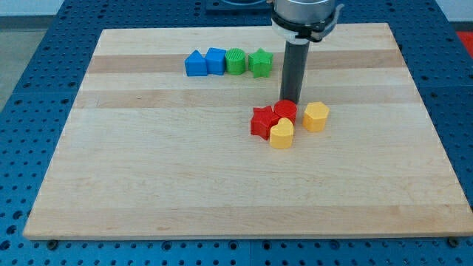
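Observation:
My tip (290,100) comes down at the upper edge of the red round block (286,111), touching it or nearly so. A red star block (261,121) sits against that block's left side, and a yellow heart-shaped block (281,134) lies just below the pair. To the right, slightly apart, stands a yellow hexagonal block (316,116). The rod (295,70) rises from the tip to the arm's flange at the view's top.
A row of blocks lies toward the view's top left of the rod: a blue house-shaped block (195,63), a blue cube (216,60), a green round block (235,61) and a green star block (260,63). The wooden board (148,177) rests on a blue perforated table.

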`<state>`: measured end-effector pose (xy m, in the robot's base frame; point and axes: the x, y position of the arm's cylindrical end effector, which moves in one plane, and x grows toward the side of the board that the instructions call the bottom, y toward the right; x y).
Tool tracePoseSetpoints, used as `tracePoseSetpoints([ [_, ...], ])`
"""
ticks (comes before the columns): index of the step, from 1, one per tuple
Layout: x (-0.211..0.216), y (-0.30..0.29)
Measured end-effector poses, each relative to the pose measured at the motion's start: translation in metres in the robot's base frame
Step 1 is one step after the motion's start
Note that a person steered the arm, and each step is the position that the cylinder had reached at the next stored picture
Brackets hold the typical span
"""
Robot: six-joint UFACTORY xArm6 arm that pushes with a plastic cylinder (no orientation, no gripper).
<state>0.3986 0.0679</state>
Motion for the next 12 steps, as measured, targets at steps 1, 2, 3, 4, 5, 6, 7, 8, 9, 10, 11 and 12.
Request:
tracePoseSetpoints([
  [1,0.000,-0.022],
  [2,0.002,-0.054],
  [3,0.016,-0.088],
  [4,0.039,-0.107],
  [5,0.075,-0.102],
  [6,0.103,-0.094],
  [7,0.104,-0.075],
  [8,0.102,-0.053],
  [9,0.093,-0.045],
  [10,0.080,-0.045],
  [11,0.074,-0.047],
  [12,0.073,-0.048],
])
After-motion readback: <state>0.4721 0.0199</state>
